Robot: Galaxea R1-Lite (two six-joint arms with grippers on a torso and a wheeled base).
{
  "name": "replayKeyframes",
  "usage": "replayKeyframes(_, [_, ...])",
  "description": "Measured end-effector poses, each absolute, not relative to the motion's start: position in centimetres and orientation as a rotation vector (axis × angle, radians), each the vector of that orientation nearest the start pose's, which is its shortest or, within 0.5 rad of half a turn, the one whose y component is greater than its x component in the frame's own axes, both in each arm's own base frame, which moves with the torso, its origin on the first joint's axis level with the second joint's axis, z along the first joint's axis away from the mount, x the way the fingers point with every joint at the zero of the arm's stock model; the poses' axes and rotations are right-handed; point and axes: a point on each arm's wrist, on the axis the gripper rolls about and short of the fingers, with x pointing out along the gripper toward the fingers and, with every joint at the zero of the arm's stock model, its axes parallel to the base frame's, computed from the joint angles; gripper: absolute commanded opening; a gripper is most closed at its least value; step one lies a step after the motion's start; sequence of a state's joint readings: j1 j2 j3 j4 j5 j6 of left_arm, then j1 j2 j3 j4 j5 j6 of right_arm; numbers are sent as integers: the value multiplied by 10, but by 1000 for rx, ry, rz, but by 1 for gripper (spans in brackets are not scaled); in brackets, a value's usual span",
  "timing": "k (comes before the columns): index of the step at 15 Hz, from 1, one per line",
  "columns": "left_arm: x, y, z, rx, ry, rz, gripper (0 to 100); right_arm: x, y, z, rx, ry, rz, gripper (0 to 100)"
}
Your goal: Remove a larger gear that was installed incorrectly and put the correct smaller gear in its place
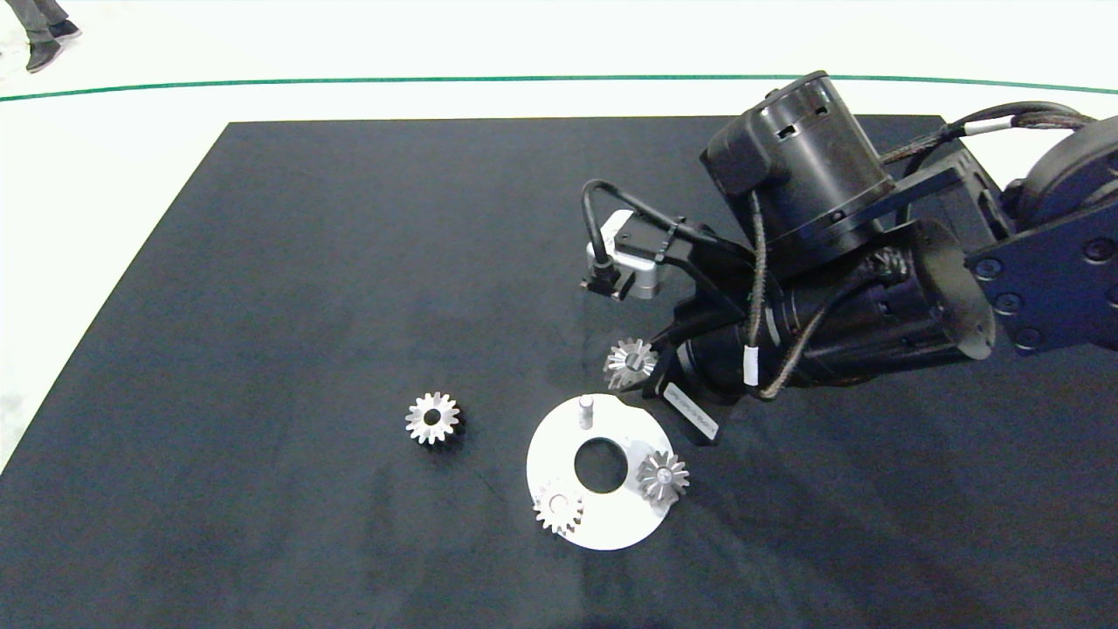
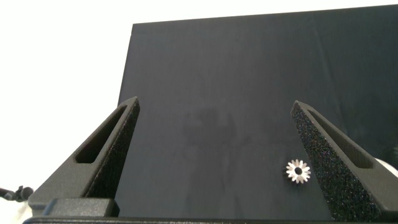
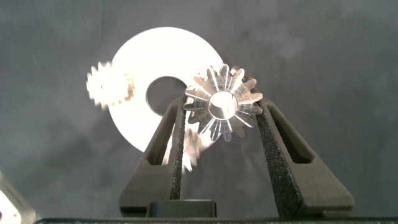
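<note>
My right gripper (image 1: 638, 367) is shut on the smaller gear (image 1: 629, 361), a star-like gear with long pointed teeth. It hangs just above the far edge of the white round plate (image 1: 611, 528). The right wrist view shows that gear (image 3: 224, 106) clamped between both pads, over the plate (image 3: 155, 56). A bare peg (image 1: 585, 408) stands on the plate's far rim. The larger gear (image 1: 432, 417), flat-faced with a dark hole, lies on the black mat left of the plate. It also shows in the left wrist view (image 2: 298, 170), beyond my open left gripper (image 2: 214, 102).
Two more gears sit on pegs on the plate, one at its near left (image 1: 559, 507) and one at its right (image 1: 662, 476). The black mat (image 1: 306, 262) covers the table. A person's shoe (image 1: 44, 54) shows at the far left.
</note>
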State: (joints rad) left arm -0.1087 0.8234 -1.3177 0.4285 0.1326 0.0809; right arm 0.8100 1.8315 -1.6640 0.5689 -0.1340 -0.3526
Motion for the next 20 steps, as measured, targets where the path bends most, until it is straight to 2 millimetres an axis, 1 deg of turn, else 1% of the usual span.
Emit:
replayKeyframes(3, [16,1,376,73,-64,26,100,242,252,259,-665,573,755,25])
replayKeyframes(6, [16,1,376,73,-64,26,100,245,255,252,-677,589,743,25])
replayKeyframes(10, [16,1,376,73,-64,26,100,250,260,249,-677,594,744,25])
replayKeyframes(16, [16,1,376,73,-64,26,100,250,272,242,-669,607,758,25])
replayKeyframes(20, [16,1,376,73,-64,26,100,253,276,237,-675,616,755,25])
